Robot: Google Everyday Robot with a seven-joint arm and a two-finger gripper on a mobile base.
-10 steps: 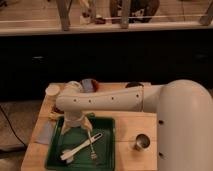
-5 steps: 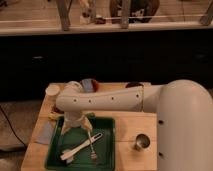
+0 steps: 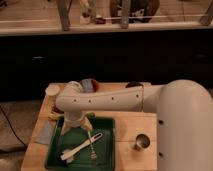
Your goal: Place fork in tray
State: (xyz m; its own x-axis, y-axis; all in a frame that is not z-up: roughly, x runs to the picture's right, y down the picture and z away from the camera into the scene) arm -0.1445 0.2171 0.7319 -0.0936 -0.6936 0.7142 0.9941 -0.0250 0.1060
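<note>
Fork (image 3: pixel 93 148) down flat in the tray (image 3: pixel 106 125), crossing the white utensil (image 3: pixel 80 147), task apparently done; gripper (image 3: pixel 76 129) spread wide just above, far-left side, holding nothing.

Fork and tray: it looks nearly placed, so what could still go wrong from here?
The claw hangs low over the tray, close to the fork, so lifting off could snag it and drag it out. The fork lies across the white utensil, so a nudge could shift both. The metal cup stands near the arm's path.
</note>
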